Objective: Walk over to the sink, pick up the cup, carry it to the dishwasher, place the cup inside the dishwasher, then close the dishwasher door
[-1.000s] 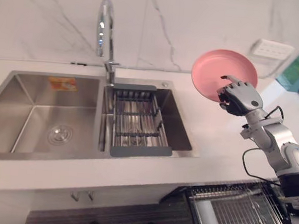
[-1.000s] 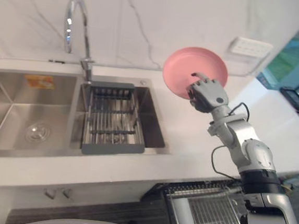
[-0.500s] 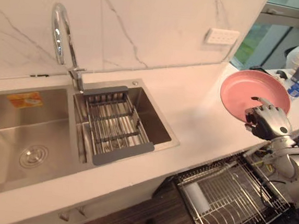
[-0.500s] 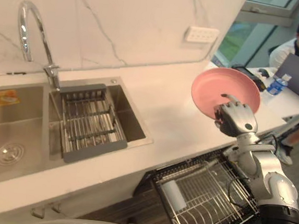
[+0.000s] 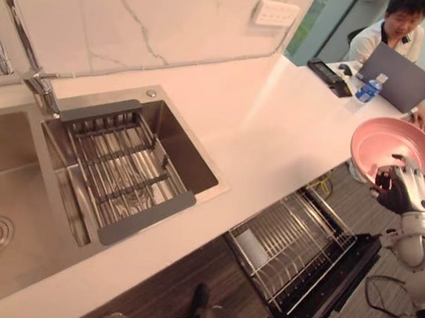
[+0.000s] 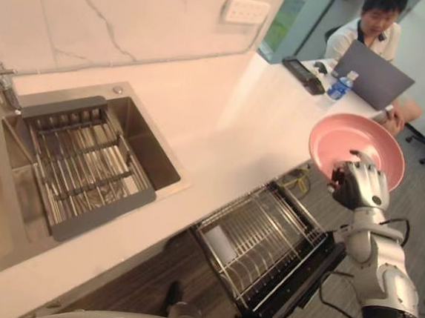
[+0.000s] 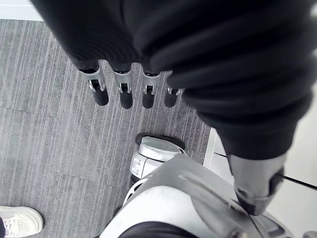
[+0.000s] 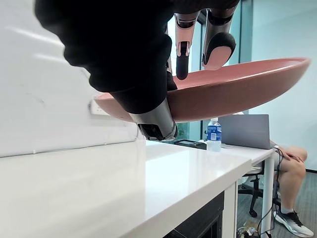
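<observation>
Right hand [image 6: 360, 188]: fingers curled over the rim of a pink round shallow dish [image 6: 351, 145], thumb pressed beneath it. This dish, not a cup, is the thing being carried, and it is held tilted in the air just above the hand. Below the hand and to its left is the silver wire dishwasher rack [image 6: 261, 241], drawn out over the lowered black dishwasher door [image 6: 302, 282]. Farther left are the white stone desk [image 6: 223, 123] and its steel sink [image 6: 151, 142], which holds a grey drainer rack [image 6: 78, 166]. Beyond the hand a seated person [image 6: 373, 24] works at a grey laptop [image 6: 373, 65]. The clear water bottle [image 6: 339, 86] beside it has a label too small to read, and no other writing is legible. Left hand [image 7: 125, 94]: fingers straight, empty, above grey carpet [image 7: 49, 124]. Likely faults: the rim-only grip may let the tilted dish slip, and a low descent could knock it against the desk edge or the rack wires.
</observation>
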Motion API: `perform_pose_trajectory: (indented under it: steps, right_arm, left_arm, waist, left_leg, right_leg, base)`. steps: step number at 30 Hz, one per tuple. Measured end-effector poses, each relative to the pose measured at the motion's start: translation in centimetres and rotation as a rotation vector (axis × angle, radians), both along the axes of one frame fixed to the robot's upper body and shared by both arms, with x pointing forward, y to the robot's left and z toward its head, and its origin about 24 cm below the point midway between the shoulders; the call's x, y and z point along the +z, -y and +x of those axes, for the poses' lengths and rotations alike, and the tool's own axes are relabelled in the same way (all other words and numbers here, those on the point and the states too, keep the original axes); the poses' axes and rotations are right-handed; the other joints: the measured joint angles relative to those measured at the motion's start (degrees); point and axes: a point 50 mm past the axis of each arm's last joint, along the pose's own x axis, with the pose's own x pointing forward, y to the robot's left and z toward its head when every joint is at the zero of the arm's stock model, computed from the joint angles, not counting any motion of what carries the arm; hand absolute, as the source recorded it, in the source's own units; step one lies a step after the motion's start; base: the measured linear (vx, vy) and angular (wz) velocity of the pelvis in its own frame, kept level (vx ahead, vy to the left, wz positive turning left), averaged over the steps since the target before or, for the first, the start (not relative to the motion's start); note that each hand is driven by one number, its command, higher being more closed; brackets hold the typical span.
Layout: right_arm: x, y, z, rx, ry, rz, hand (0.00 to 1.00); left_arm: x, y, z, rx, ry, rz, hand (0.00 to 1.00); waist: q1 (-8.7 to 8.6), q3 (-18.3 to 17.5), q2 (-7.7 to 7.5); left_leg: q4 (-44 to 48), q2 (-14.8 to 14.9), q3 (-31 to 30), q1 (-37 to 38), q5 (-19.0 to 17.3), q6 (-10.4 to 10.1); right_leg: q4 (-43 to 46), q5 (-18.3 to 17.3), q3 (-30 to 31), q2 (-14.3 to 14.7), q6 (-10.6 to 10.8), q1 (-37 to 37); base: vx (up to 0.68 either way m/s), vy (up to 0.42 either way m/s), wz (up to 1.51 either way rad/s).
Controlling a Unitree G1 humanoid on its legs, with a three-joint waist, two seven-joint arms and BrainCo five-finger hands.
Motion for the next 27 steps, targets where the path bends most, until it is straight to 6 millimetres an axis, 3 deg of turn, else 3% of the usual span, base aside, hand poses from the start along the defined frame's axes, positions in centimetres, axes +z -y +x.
perform_pose_trajectory:
  steps: [3,6,10,20,27]
  right_arm:
    - [0.1,0.2,0.1,-0.013,0.007,0.020,1.00]
    - [-0.2,0.5,0.0,-0.030,-0.003,0.039,1.00]
    - [-1.5,1.4,-0.8,-0.086,-0.063,0.050,1.00]
    - [-4.1,3.2,-2.6,-0.247,-0.103,0.175,1.00]
    - [-5.4,3.0,-2.9,-0.265,-0.113,0.225,1.00]
  left_arm:
    - [0.0,0.0,0.6,0.027,0.030,0.013,0.00]
    - [-0.1,0.4,1.4,0.037,0.087,0.033,0.00]
    - [-0.2,0.4,2.4,0.049,0.121,0.065,0.00]
    - [-0.2,0.4,2.2,0.051,0.109,0.080,0.00]
    - [-0.3,1.1,2.5,0.051,0.115,0.060,0.00]
  waist:
    - [0.01,0.1,0.09]
    - [-0.05,0.3,1.15]
    - [-0.02,0.2,1.65]
    - [0.08,0.4,3.22]
    - [0.09,0.6,4.45]
  left_leg:
    - [-0.3,0.6,0.0,0.4,-0.1,-0.2]
    - [-0.8,0.6,-0.1,0.9,-0.2,-0.6]
    - [-1.4,0.0,0.0,0.8,-0.2,-0.7]
    - [-2.9,-0.6,-0.2,0.8,0.7,-0.8]
    - [-3.8,-1.4,-0.9,0.8,1.3,-0.4]
  right_leg:
    - [-0.2,0.1,0.0,0.9,0.1,0.1]
    - [-1.3,0.5,1.0,1.3,0.7,0.2]
    - [-3.1,1.0,1.4,1.2,0.9,0.5]
    - [-3.2,1.6,1.3,0.9,1.5,-0.1]
    - [-3.2,1.7,1.2,0.5,1.7,-0.5]
  base:
    - [0.03,-0.043,-0.14]
    - [-0.01,-0.019,-0.22]
    - [-0.07,0.012,-0.07]
    - [-0.02,0.008,0.00]
    - [-0.01,0.019,0.01]
